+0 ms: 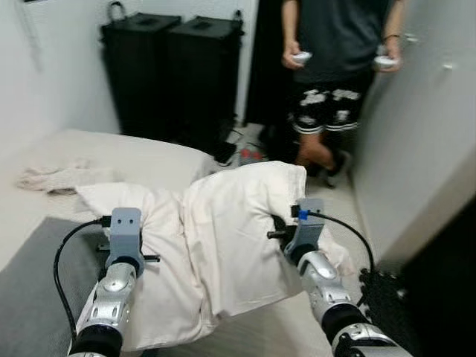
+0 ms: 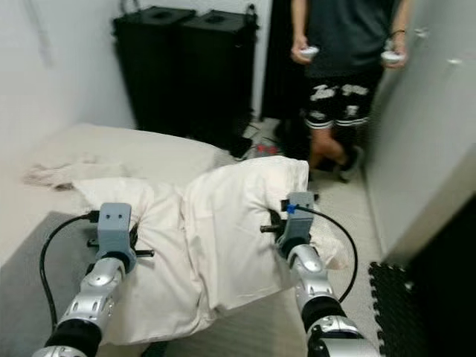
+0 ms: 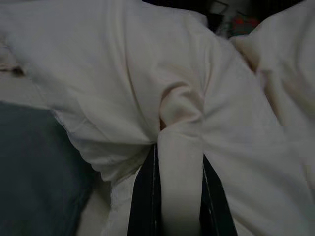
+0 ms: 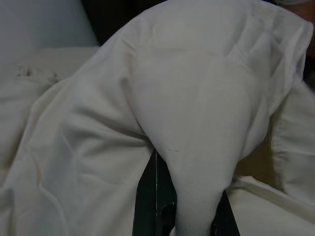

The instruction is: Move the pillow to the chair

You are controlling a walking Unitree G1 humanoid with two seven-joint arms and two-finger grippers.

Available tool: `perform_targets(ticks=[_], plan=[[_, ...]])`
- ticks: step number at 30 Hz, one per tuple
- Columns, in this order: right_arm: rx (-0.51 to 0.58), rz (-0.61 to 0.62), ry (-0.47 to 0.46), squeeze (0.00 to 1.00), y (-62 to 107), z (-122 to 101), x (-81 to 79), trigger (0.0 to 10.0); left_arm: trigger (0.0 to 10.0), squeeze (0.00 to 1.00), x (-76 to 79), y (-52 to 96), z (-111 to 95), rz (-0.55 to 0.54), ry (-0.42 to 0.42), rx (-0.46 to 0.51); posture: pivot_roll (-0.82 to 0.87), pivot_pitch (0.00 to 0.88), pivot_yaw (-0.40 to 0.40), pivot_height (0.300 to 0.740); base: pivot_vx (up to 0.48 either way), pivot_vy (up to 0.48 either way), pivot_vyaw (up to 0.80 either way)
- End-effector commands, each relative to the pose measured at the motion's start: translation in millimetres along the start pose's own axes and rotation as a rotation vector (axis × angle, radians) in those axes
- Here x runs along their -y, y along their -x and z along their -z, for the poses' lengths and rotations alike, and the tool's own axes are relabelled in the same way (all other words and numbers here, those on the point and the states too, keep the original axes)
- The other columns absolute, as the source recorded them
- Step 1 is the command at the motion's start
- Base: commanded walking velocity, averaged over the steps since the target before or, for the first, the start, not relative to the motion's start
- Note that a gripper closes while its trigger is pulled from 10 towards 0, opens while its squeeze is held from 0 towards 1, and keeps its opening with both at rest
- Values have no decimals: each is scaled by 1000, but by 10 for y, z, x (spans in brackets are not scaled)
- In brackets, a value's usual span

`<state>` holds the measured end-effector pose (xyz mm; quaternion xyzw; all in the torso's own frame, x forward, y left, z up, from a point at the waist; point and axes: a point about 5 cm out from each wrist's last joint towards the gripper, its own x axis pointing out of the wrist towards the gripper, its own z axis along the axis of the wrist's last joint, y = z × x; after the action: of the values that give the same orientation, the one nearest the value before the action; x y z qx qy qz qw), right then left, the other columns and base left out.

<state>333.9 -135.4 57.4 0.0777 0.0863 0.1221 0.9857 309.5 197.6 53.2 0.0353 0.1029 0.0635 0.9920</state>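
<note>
Above the bed's (image 1: pixel 149 160) foot edge, cream pillow (image 1: pixel 223 245) lifted and sagging between both arms. Left gripper (image 3: pixel 178 196) jaws clenched on a fold of pillow fabric near its left end; right gripper (image 4: pixel 183 206) jaws likewise clamped on a bunched fold at its right side. Pickup apparently done; carry and drop-off left, chair not in sight. Person (image 1: pixel 338 67) standing beyond, near black cases (image 1: pixel 175 71).

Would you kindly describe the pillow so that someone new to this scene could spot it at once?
Start at the cream bed on the robot's left. Over its near edge, the large cream fabric pillow hangs folded between the left claw and right claw, each pinching a fold. Unlike the small crumpled cloth further back on the bed, it is bulky and lifted.
</note>
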Motion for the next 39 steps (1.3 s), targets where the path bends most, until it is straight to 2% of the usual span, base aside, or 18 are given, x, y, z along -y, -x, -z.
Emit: perform_targets(ticks=[1, 6, 14, 22, 28, 32, 39], plan=[[31, -34, 6, 0, -34, -89, -22, 10000, 10000, 0, 73, -2, -65, 13, 18, 29, 64, 44, -37, 740, 0, 0, -800], [45, 6, -16, 0, -37, -111, 16, 10000, 10000, 0, 112, 10, -36, 19, 17, 23, 50, 34, -32, 740, 0, 0, -800], [67, 23, -3, 0, -28, -143, 40, 10000, 10000, 0, 124, 8, -8, 29, 10, 7, 21, 36, -9, 740, 0, 0, -800], [47, 18, -7, 0, 2, -98, 73, 10000, 10000, 0, 168, -5, -29, 35, -10, 17, 23, 34, -11, 740, 0, 0, -800], [31, 52, -9, 0, -13, -126, 129, 10000, 10000, 0, 184, -19, -32, 31, 20, 9, 19, 34, -14, 740, 0, 0, -800], [24, 64, 8, 0, -9, -126, 154, 10000, 10000, 0, 201, -20, -41, 52, -13, 16, 18, 31, -13, 740, 0, 0, -800], [28, 72, -5, 0, 3, -128, 182, 10000, 10000, 0, 201, -28, -43, 51, -11, 13, 9, 21, -9, 740, 0, 0, -800]])
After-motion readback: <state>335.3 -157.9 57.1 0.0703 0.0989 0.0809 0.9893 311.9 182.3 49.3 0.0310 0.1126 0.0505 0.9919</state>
